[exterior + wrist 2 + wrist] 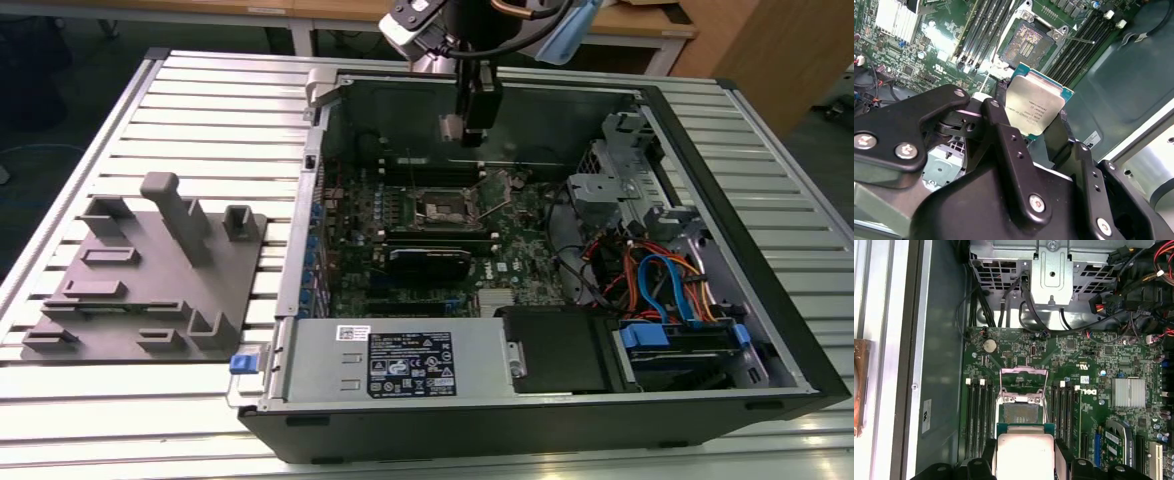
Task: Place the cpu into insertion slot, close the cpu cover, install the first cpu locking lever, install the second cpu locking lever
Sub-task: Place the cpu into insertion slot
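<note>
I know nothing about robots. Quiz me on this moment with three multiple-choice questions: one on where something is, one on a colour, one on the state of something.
1. Where is the cpu?
A. Seated in its slot.
B. Held in the jaws above the motherboard.
C. In a person's hand.

2. What colour is the cpu's top?
A. Silver.
B. Red.
C. Black.

3. How is the insertion slot?
A. Filled and locked.
B. Covered by a fan.
C. Empty, with the cpu cover raised.

Answers:
1 B, the second wrist view shows the jaws clamped on its edges.
2 A, its metal top shows dull silver in both wrist views.
3 C, bare contacts show inside the slot.
</note>
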Available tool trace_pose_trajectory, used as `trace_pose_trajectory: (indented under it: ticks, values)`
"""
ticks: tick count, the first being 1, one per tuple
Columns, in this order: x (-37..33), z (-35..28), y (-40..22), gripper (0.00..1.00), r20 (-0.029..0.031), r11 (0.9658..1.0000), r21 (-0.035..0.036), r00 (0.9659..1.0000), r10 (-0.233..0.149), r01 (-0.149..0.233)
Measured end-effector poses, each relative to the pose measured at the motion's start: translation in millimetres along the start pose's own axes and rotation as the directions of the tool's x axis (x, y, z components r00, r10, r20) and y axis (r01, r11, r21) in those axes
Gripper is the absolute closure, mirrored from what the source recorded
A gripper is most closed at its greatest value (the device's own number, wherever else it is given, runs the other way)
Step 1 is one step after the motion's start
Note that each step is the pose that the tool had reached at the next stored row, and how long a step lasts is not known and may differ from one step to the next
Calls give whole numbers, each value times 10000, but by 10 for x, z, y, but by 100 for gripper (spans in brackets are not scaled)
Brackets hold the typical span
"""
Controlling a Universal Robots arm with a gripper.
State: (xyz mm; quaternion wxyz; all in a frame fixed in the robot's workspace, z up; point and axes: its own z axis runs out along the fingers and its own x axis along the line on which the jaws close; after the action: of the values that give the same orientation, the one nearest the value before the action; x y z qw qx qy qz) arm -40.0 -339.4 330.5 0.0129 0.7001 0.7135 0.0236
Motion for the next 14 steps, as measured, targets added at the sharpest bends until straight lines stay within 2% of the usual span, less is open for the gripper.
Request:
trace_pose_trajectory:
  ticks: [1, 10, 14]
  values:
    - [0, 1, 0, 46, -1, 10000, 29, 10000, 1, -1]
    - [0, 3, 0, 46, -1, 10000, 31, 10000, 0, 0]
    - [-1, 52, -3, 46, -1, 10000, 31, 10000, 0, 0]
